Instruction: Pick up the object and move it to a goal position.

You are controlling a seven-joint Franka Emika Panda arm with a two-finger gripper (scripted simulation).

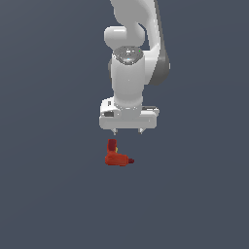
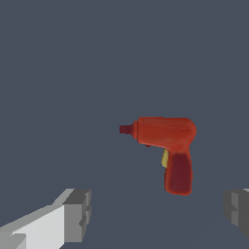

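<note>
Hand (image 1: 128, 131) (fingers apart) above red drill (image 1: 117, 156)

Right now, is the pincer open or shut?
Open. In the wrist view both fingers stand wide apart with nothing between them, and the pincer hangs above the red drill.

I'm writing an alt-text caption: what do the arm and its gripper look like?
The arm is glossy white with rounded links, dark grey joint sections and a small green mark. The gripper has a white, boxy body; its fingers end in grey ridged pads.

Glossy red plastic-looking drill (image 2: 168, 138); smooth white arm (image 1: 127, 80), matt grey ground (image 1: 48, 185)
</note>
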